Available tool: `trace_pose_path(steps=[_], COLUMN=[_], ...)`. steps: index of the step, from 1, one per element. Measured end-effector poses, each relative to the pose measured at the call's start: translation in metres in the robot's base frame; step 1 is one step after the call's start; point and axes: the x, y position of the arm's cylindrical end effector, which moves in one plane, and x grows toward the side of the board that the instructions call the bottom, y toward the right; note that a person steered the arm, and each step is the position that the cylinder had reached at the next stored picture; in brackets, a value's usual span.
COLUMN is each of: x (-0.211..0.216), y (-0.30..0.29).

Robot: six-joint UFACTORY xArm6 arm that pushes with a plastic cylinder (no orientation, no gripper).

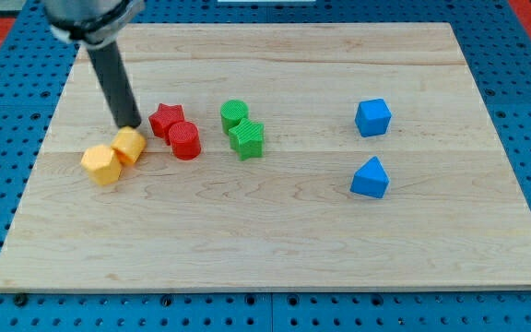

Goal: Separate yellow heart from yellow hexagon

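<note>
My tip beside yellow heart

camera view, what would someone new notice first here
The dark rod reaches down from the view's top left, my tip just above the yellow heart, which touches the yellow hexagon. Red and green blocks cluster mid-board, and two blue blocks sit apart at the view's right.
</note>
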Motion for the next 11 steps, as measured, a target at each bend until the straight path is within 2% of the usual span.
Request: trace_pose_path(steps=[1, 3, 4, 5, 6, 7, 8, 9, 10, 11], x=[0.024, 0.045, 0.061, 0.062, 0.068, 0.058, 0.038, 0.064, 0.087, 0.043], y=[0.000, -0.067, -0.044, 0.052, 0.061, -0.007, 0.048, 0.157, 0.175, 0.107])
